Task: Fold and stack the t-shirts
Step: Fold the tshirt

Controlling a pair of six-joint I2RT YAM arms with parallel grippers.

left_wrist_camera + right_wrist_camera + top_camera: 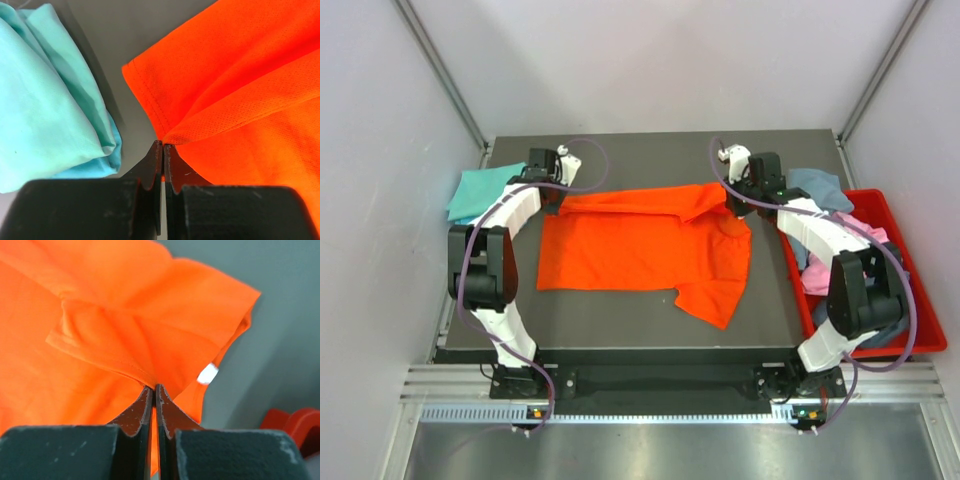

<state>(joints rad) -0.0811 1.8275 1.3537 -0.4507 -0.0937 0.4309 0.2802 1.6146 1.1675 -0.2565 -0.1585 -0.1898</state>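
Note:
A bright orange t-shirt lies spread across the dark table, its far edge folded over toward me. My left gripper is shut on the shirt's far left corner. My right gripper is shut on the shirt's far right edge, next to the white neck label. A teal t-shirt lies folded at the far left; it also shows in the left wrist view. A grey-blue shirt and a pink shirt lie in the bin.
A red plastic bin stands along the table's right side; its corner shows in the right wrist view. White walls with metal posts enclose the table. The near table edge runs above the arm bases.

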